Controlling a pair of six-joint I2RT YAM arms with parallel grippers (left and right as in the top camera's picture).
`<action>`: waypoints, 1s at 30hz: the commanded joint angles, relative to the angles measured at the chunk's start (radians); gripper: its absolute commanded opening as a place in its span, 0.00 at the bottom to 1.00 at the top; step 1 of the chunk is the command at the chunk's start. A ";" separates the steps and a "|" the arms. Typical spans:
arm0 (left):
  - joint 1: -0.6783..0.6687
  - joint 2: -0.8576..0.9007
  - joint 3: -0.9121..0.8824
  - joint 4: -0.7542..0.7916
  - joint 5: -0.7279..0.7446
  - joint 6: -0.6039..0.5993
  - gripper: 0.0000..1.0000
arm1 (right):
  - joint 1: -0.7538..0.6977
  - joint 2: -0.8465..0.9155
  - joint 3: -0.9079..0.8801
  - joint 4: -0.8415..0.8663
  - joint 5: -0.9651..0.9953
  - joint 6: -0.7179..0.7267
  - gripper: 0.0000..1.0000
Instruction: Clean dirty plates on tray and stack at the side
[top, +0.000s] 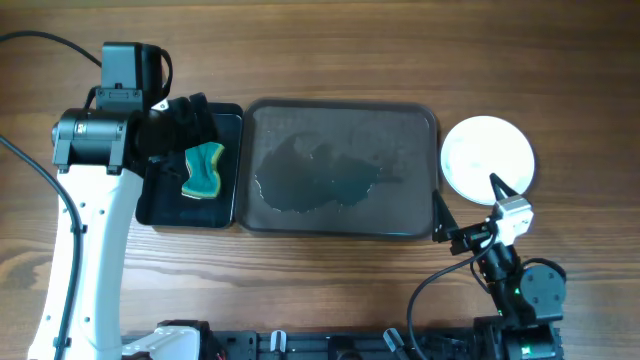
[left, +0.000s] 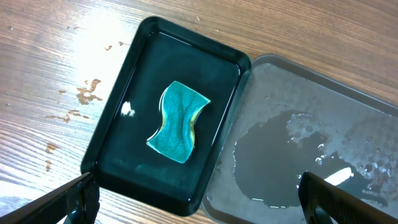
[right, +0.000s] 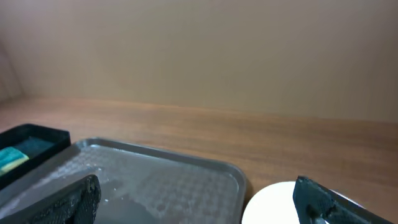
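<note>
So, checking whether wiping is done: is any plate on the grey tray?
No, the tray holds only a puddle, and the only plate in view sits on the table beside it.

The overhead camera looks straight down from well above the counter (top: 330, 40). It takes in the small black tray (top: 160, 210), the tray (top: 420, 120) and the plate (top: 487, 155).

The left wrist camera hangs over the counter's left end, tilted steeply down. It sits close on the small black tray and the tray's left end, both shared with overhead.

The right wrist camera sits low near the counter's right end. It faces almost level across the counter toward the wall (right: 199, 50) and catches the tray's right end and the plate's rim. The small black tray shows at its far left, so all three views share it.
</note>
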 joint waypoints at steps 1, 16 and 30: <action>-0.003 -0.011 0.004 0.000 -0.005 -0.002 1.00 | 0.004 -0.050 -0.040 0.020 -0.008 -0.010 0.99; -0.003 -0.011 0.004 0.000 -0.005 -0.002 1.00 | 0.004 -0.072 -0.067 0.020 0.011 -0.013 1.00; -0.003 -0.032 0.001 0.014 0.004 -0.002 1.00 | 0.004 -0.072 -0.067 0.020 0.011 -0.013 1.00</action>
